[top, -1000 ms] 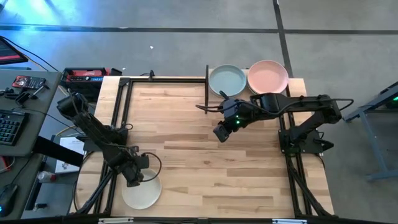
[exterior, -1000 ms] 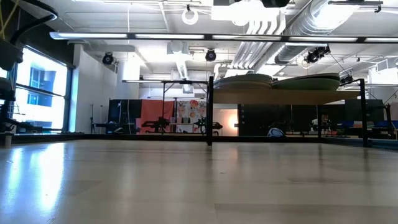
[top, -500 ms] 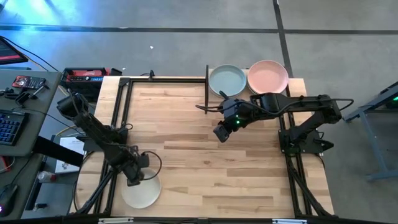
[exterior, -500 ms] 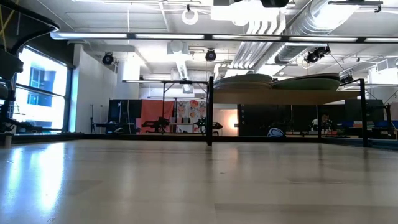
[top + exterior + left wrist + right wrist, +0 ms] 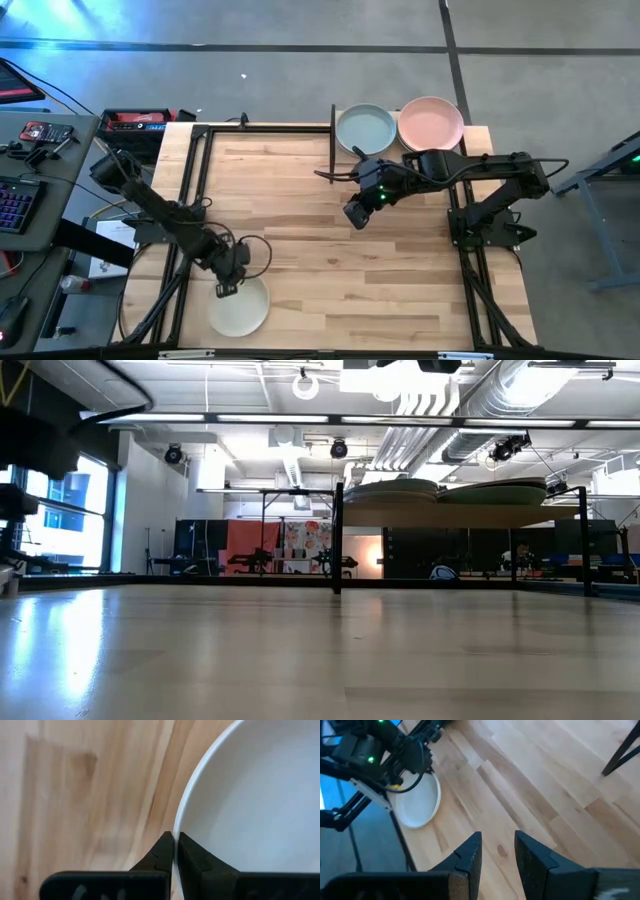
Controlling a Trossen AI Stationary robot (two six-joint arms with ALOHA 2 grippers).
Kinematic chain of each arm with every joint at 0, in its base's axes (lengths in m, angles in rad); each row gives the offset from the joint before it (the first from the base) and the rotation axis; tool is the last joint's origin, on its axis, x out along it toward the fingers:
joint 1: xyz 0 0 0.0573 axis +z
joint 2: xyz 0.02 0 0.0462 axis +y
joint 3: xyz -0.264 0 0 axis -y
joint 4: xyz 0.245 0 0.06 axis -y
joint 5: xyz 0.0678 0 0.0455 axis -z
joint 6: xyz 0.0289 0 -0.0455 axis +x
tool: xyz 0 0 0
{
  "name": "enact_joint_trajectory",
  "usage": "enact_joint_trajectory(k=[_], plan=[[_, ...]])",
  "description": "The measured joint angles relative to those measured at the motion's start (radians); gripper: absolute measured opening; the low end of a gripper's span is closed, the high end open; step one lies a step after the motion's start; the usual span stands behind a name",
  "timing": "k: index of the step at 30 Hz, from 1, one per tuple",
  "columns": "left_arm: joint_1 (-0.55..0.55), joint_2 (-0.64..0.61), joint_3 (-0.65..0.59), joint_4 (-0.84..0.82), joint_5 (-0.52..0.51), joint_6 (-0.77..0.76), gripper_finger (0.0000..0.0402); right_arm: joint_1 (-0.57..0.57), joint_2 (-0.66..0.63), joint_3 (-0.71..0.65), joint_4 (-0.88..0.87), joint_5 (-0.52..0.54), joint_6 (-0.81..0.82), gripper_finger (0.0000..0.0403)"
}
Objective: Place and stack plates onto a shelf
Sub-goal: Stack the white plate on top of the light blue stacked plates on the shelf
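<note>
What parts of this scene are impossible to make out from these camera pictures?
- High view: how many plates lie under the blue-green plate and the pink plate on the shelf; only the top ones show.
- Low view: the plates' colours; the stacks appear only as dim edge-on outlines.
- Left wrist view: most of the cream-white plate, cut off by the picture's edges; the left end effector grips its rim.
- Low view: neither end effector appears.
</note>
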Motion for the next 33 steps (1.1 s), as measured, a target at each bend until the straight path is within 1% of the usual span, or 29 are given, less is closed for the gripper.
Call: enact_joint_trajectory(k=[5, 8, 10, 13, 18, 23, 26, 31, 33], plan=[[0.094, 0.000, 0.093, -0.096, -0.001, 0.102, 0.0002, 0.000, 0.000, 0.000, -0.001, 0.039, -0.034, 0.0105], [0.164, 0.000, 0.154, -0.183, -0.011, 0.176, 0.0001, 0.000, 0.000, -0.001, -0.001, 0.072, -0.047, 0.0123], [0.216, 0.000, 0.197, -0.231, -0.021, 0.228, 0.0001, 0.000, 0.000, -0.001, -0.001, 0.113, -0.065, 0.0137], [0.305, 0.000, 0.267, -0.309, -0.065, 0.296, 0.0001, -0.010, 0.000, -0.001, -0.001, 0.179, -0.079, 0.0151], [0.478, 0.000, 0.400, -0.398, -0.139, 0.360, 0.0001, -0.059, 0.000, -0.002, -0.002, 0.191, -0.074, 0.0158], [0.630, 0.000, 0.530, -0.411, -0.255, 0.377, 0.0001, -0.117, 0.000, -0.002, -0.003, 0.191, -0.119, 0.0156], [0.707, 0.000, 0.598, -0.402, -0.298, 0.412, 0.0001, -0.156, 0.000, -0.002, -0.005, 0.190, -0.144, 0.0156], [0.796, 0.000, 0.686, -0.383, -0.383, 0.435, 0.0001, -0.219, 0.000, -0.002, -0.004, 0.190, -0.203, 0.0155], [0.821, 0.000, 0.711, -0.358, -0.403, 0.470, 0.0001, -0.243, 0.000, -0.002, 0.000, 0.189, -0.224, 0.0155]])
